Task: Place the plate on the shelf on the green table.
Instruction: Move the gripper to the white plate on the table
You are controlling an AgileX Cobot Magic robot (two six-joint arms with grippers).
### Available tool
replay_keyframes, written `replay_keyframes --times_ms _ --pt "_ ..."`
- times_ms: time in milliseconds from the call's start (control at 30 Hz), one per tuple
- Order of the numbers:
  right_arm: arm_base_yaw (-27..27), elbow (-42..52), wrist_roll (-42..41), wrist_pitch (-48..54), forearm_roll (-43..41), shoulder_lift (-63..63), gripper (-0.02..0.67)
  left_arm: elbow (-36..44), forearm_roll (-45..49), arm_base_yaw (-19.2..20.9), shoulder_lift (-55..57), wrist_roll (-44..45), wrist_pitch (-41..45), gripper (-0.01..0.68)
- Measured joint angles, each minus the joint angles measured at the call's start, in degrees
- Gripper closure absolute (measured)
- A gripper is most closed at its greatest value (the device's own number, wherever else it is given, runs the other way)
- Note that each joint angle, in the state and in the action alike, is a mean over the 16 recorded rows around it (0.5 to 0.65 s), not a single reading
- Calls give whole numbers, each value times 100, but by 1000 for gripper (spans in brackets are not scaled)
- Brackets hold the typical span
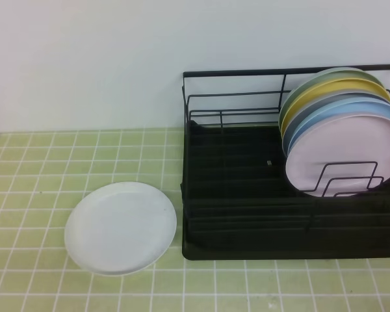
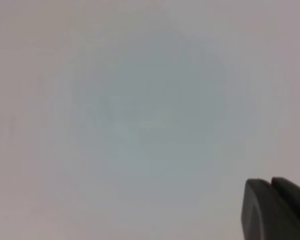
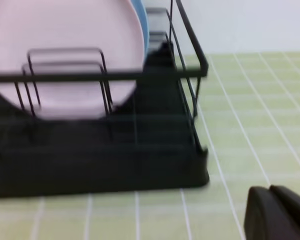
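The white plate lies flat on the green table, just left of the shelf, a black wire rack on a black tray. Neither arm shows in the exterior high view. In the left wrist view only a blank pale surface appears behind my left gripper, whose dark fingers sit together, shut and holding nothing. The right wrist view faces the shelf from its right front corner; my right gripper is low over the tiles there, shut and holding nothing.
Several coloured plates stand upright in the shelf's right end, a pale pink plate in front, with light blue, grey and yellow ones behind. The pink plate fills the upper left of the right wrist view. A white wall runs behind the table.
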Motion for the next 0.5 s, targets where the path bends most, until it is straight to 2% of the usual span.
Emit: replay_keyframes --times_ms 133,333,500 --pt "0 -1 6 -829 37 2 650 0 -7 0 0 -70 -414 675" --pt "0 -2 15 -2699 85 6 650 0 -14 1 -17 -257 -894 675" --pt "0 -5 16 -4152 86 9 650 0 -7 1 -17 -475 -879 675"
